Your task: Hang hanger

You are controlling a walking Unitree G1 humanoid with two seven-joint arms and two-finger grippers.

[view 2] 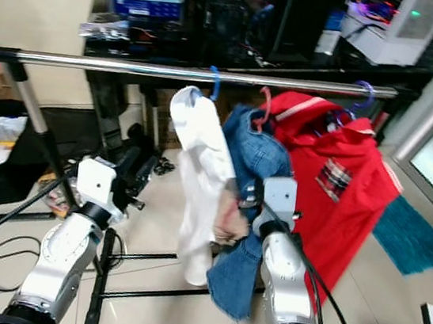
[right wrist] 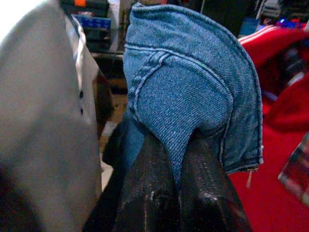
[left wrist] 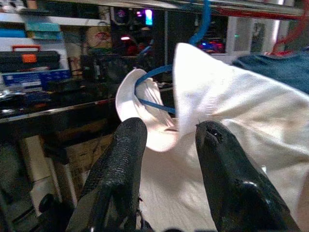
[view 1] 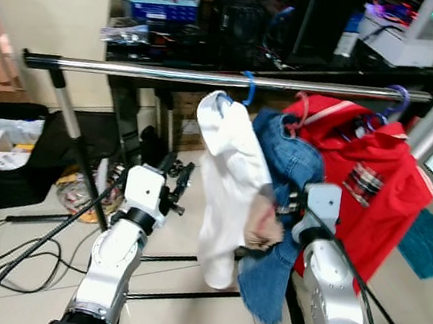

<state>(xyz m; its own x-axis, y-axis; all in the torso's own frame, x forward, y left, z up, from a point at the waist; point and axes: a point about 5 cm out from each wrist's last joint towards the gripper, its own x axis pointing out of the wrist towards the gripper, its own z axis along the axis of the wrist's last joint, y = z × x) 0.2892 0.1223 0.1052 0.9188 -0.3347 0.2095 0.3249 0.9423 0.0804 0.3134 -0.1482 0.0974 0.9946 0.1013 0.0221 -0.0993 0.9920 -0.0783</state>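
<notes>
One blue hanger [view 1: 248, 88] hooks the rail [view 1: 133, 69]; shirt [view 1: 230, 180] hanging down.

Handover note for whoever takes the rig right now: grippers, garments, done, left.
Left gripper: open, empty, fingers pointing at the white shirt.
Right gripper: shut on the denim garment, pinching a fold.
Rail: white shirt hangs by a blue hanger; red shirt hangs by another hook at the right end.
Denim garment's red hanger sits just below the rail; whether it is hooked, I cannot tell.
Left: check that hook, seat it, release.
</notes>
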